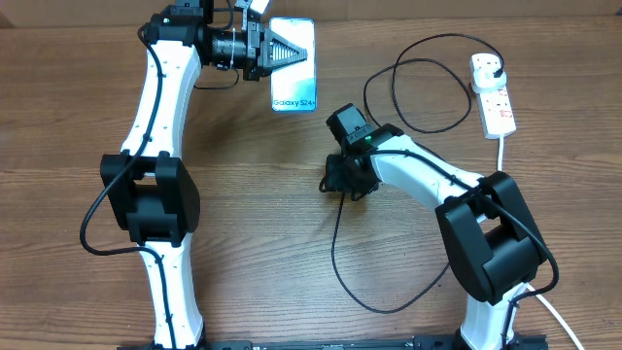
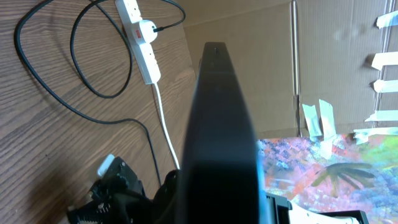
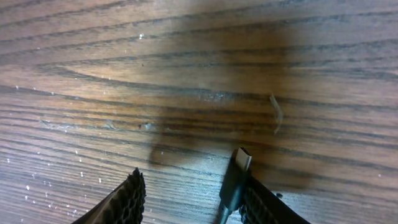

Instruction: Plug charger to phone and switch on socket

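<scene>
Right gripper (image 3: 191, 186) jaws stand apart, charger tip (image 3: 241, 160) loose against one pad; phone (image 1: 293, 83) lies well apart ahead-left, near short end facing it, left gripper (image 1: 303, 53) closed over its far end.

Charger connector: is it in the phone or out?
Out. The charger's tip sits over bare table beside the right gripper, apart from the phone.

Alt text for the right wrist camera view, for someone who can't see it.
The charger connector tip lies on the wooden table, against one pad of the open right gripper; the other pad stands clear of it.
</scene>
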You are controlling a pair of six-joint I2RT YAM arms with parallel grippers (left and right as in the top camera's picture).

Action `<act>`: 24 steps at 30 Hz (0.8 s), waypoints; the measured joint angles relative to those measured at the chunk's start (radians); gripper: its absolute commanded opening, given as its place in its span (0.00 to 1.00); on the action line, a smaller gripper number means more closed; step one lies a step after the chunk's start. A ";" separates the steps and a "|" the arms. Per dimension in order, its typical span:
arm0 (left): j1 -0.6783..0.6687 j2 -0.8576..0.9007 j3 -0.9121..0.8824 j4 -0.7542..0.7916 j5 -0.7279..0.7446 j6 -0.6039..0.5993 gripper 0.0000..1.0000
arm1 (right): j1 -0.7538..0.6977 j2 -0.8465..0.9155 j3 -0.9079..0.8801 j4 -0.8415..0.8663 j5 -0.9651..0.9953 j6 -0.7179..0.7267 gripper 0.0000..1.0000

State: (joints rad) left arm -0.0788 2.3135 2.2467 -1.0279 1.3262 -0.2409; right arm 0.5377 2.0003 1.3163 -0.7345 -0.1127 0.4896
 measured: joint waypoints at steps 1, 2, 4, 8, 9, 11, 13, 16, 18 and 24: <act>0.000 0.000 0.000 0.000 0.000 0.000 0.04 | 0.003 0.000 0.000 -0.003 0.008 0.000 0.48; 0.000 0.000 0.000 0.000 0.000 0.000 0.04 | 0.007 0.000 0.000 -0.006 0.014 0.004 0.48; 0.000 0.000 0.000 0.000 0.000 0.000 0.04 | 0.010 0.000 0.002 -0.017 0.016 0.013 0.44; 0.000 0.000 0.000 0.000 0.000 0.000 0.04 | 0.013 0.000 0.002 -0.021 0.003 0.060 0.29; 0.000 0.000 0.000 0.000 0.000 0.000 0.04 | 0.013 0.001 0.002 -0.024 -0.003 0.077 0.27; 0.000 0.000 0.000 0.000 0.000 0.000 0.04 | 0.013 0.005 0.002 -0.026 -0.010 0.108 0.24; 0.000 0.000 0.000 0.000 0.000 0.000 0.04 | 0.013 0.008 0.003 -0.023 -0.013 0.135 0.21; 0.000 0.000 0.000 0.000 0.000 0.000 0.04 | 0.013 0.024 0.014 -0.010 -0.022 0.159 0.04; 0.000 0.000 0.000 0.000 0.000 0.000 0.04 | 0.013 0.037 0.024 0.004 -0.038 0.167 0.04; 0.000 0.000 0.000 0.000 0.000 0.000 0.04 | 0.013 0.051 0.027 0.086 -0.087 0.114 0.04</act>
State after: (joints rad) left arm -0.0788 2.3135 2.2467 -1.0279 1.3266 -0.2409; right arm 0.5507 2.0514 1.3437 -0.6483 -0.2001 0.6033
